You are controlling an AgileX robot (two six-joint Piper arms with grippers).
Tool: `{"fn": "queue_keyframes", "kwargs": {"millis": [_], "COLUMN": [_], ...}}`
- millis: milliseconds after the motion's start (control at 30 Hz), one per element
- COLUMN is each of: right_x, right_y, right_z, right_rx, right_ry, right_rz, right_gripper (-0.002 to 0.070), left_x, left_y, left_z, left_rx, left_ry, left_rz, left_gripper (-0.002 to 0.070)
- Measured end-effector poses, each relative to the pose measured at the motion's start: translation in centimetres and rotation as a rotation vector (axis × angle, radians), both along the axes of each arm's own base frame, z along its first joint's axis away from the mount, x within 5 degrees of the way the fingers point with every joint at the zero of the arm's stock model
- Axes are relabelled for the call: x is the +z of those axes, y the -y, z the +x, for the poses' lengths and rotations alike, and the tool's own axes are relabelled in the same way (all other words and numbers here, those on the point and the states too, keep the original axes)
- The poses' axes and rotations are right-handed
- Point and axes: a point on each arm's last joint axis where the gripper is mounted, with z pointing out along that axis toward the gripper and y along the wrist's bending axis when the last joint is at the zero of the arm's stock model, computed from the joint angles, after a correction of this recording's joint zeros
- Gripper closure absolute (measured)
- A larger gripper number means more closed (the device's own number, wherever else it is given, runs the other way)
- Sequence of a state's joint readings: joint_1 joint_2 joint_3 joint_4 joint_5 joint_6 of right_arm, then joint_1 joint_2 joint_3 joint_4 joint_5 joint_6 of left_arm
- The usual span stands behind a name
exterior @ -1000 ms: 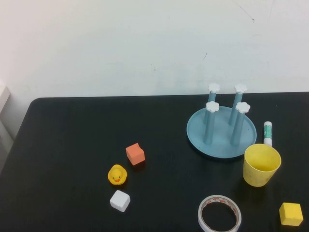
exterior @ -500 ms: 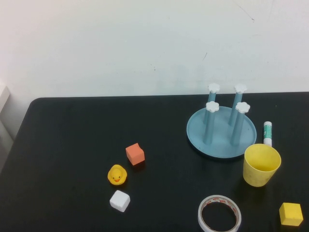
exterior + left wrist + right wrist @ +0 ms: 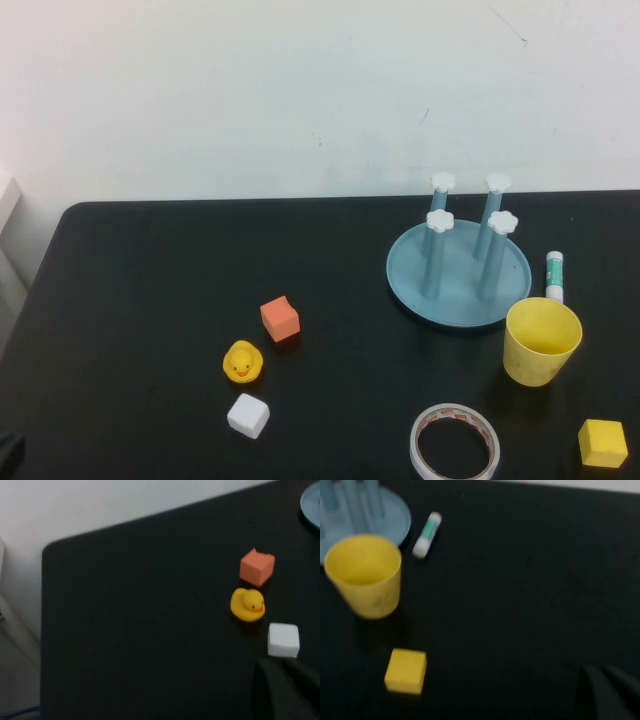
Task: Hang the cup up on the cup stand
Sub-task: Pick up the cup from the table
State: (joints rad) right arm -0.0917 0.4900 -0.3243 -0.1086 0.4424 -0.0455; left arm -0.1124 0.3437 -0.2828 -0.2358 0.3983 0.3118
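Note:
The yellow cup [image 3: 541, 341] stands upright on the black table, rim up, just in front of the right side of the cup stand. The cup stand [image 3: 410, 275] is a round blue-grey dish with four blue posts capped in white. In the right wrist view the cup [image 3: 365, 575] and the stand's edge [image 3: 395, 517] lie far from my right gripper [image 3: 602, 672], which shows only as a dark shape in the corner. My left gripper [image 3: 284, 666] is a dark shape well away from the white cube [image 3: 283, 639], over the table's left part. A dark part of the left arm [image 3: 8, 455] shows in the high view's near-left corner.
An orange cube [image 3: 280, 318], a yellow rubber duck [image 3: 242, 362] and a white cube [image 3: 248, 415] lie left of centre. A white tape roll [image 3: 454, 443] and a yellow cube [image 3: 602, 442] lie at the near right. A glue stick [image 3: 554, 275] lies right of the stand.
A dark part of the left arm has come into the near-left corner of the high view. The cup, the stand and the other objects have not moved.

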Motion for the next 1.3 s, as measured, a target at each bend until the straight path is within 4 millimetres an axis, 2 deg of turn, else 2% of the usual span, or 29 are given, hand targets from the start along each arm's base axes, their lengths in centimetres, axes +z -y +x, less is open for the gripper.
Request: {"fn": "queue_keyframes", "kwargs": {"millis": [233, 433, 633, 700, 733, 867, 933, 1167, 1300], "right_x": [0.0, 0.7, -0.4, -0.9, -1.2, -2.1, -2.8, -7.4, -10.1], "right_y": [-0.9, -2.4, -4.4, -5.3, -6.1, -6.9, -7.1, -7.6, -7.6], "right_z": [2.7, 6.7, 11.3, 13.2, 14.9, 18.4, 20.0, 24.8, 26.2], "right_rx": [0.141, 0.326, 0.463, 0.502, 0.531, 0.538, 0.536, 0.517, 0.505], "right_ry": [-0.164, -0.255, -0.374, -0.411, -0.425, -0.445, -0.462, -0.545, -0.578], "right_rz": [0.037, 0.063, 0.058, 0.053, 0.043, 0.042, 0.044, 0.052, 0.043], "right_gripper": [0.0678, 0.0678, 0.0659, 0.061, 0.0528, 0.0351, 0.0304, 0.0265, 0.0264], "left_x": [0.2, 0.3, 0.3, 0.3, 0.3, 0.3, 0.3, 0.3, 0.3], "left_y": [0.1, 0.1, 0.1, 0.1, 0.1, 0.1, 0.1, 0.1, 0.1], "left_z": [0.1, 0.1, 0.1, 0.1, 0.1, 0.1, 0.1, 0.1, 0.1], "left_rx": [0.006, 0.008, 0.008, 0.008, 0.008, 0.008, 0.008, 0.008, 0.009], "left_ry": [0.023, 0.027, 0.029, 0.029, 0.029, 0.029, 0.029, 0.029, 0.029], "left_rz": [-0.038, -0.042, -0.042, -0.042, -0.042, -0.042, -0.042, -0.042, -0.042], "left_gripper": [0.0676, 0.0676, 0.0676, 0.0676, 0.0676, 0.0676, 0.0676, 0.0676, 0.0676]}}
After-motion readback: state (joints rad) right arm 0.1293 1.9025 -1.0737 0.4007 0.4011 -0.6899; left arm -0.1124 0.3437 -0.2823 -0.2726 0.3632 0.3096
